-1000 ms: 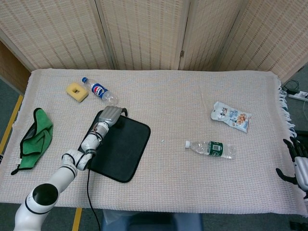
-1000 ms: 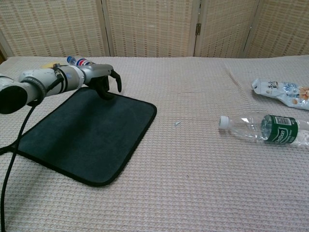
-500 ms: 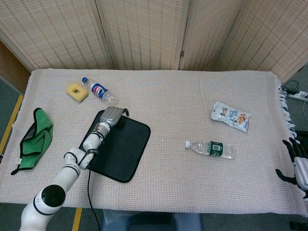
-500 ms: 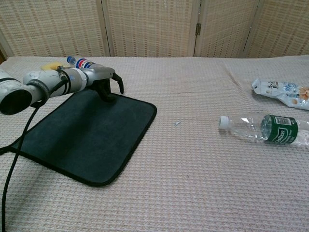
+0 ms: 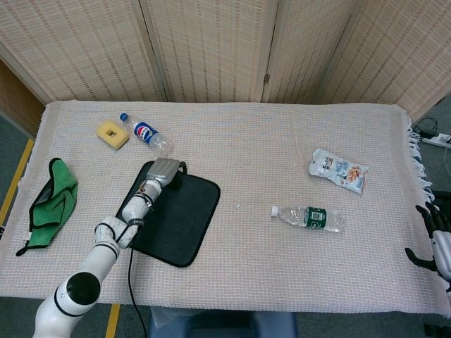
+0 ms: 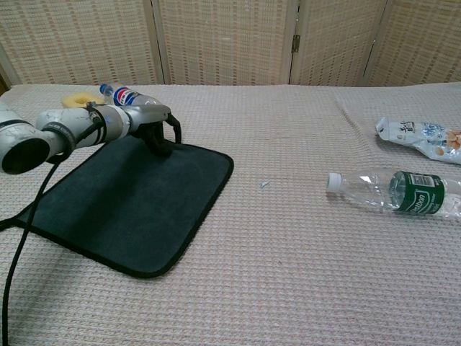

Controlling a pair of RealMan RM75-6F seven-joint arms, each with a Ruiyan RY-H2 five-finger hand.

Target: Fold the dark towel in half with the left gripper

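Observation:
The dark towel (image 5: 176,211) lies flat and unfolded at the table's front left, also seen in the chest view (image 6: 130,194). My left hand (image 5: 163,169) is at the towel's far edge, palm down, with its dark fingertips (image 6: 160,146) touching the cloth near the far corner. The thumb curves apart from the other fingers and nothing is lifted. My right hand (image 5: 438,243) hangs off the table's right edge with its fingers spread and nothing in it; the chest view does not show it.
A blue-label bottle (image 5: 146,133) and a yellow sponge (image 5: 113,134) lie just behind the towel. A green cloth (image 5: 51,201) lies at the left edge. A snack bag (image 5: 338,170) and a green-label bottle (image 5: 310,217) lie to the right.
My left hand has sunk a little lower onto the towel's far edge. The towel still lies flat. The right hand has not moved.

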